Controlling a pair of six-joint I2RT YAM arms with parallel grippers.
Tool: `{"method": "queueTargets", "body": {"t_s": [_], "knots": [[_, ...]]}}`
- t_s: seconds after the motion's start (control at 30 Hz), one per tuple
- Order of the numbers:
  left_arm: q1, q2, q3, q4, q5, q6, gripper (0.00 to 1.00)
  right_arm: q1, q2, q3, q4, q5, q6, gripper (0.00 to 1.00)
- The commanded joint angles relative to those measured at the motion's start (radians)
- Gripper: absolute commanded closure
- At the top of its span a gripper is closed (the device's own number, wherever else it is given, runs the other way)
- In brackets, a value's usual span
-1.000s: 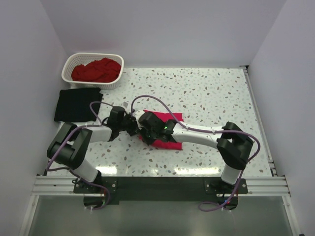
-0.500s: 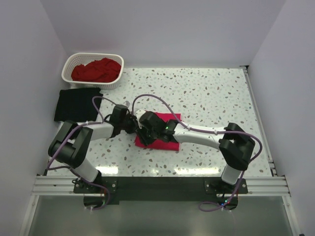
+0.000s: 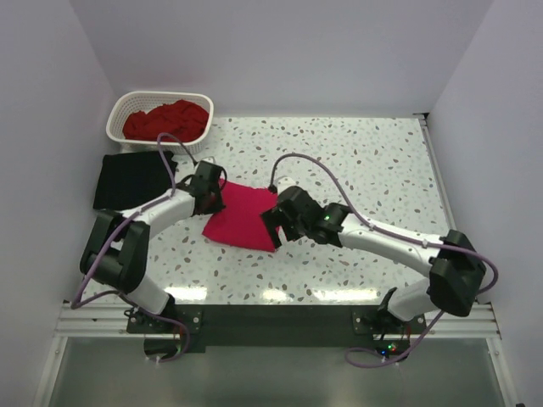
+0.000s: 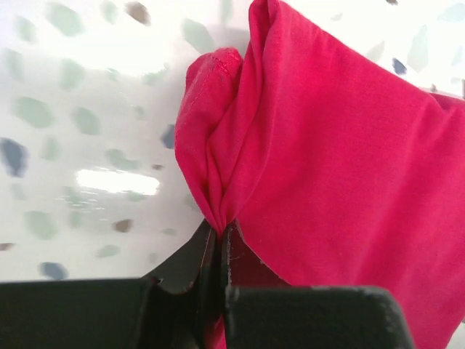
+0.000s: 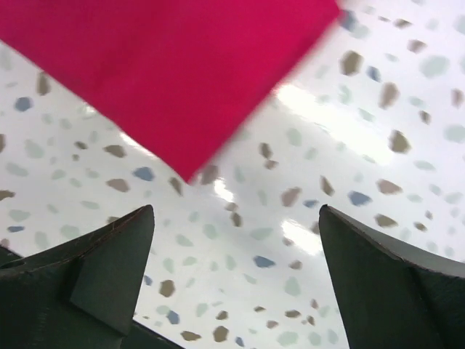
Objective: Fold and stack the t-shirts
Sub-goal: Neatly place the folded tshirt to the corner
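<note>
A folded bright pinkish-red t-shirt (image 3: 243, 218) lies on the speckled table left of centre. My left gripper (image 3: 218, 197) is shut on the middle of its left edge; in the left wrist view the cloth (image 4: 327, 167) bunches into a pinch (image 4: 218, 227) between the closed fingers. My right gripper (image 3: 270, 223) stands wide open just off the shirt's right edge, with only table between its fingertips (image 5: 236, 251) and a corner of the shirt (image 5: 167, 73) ahead of it. A folded black t-shirt (image 3: 134, 180) lies at the far left. A darker red t-shirt (image 3: 166, 120) is crumpled in the basket.
The white lattice basket (image 3: 119, 114) stands at the back left corner, just behind the black shirt. White walls close in the table on three sides. A metal rail (image 3: 271, 318) with the arm bases runs along the near edge.
The left gripper shut on the pinkish-red shirt's left edge and pulled it left and back. The right gripper opened, let the shirt go and drew back to the right.
</note>
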Motion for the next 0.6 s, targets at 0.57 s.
{"method": "queueTargets", "body": {"t_s": [0.57], "knots": [[0.216, -0.002, 0.349, -0.160, -0.500, 0.401, 1.00, -0.094, -0.314, -0.200, -0.052, 0.048, 0.006, 0.01]]}}
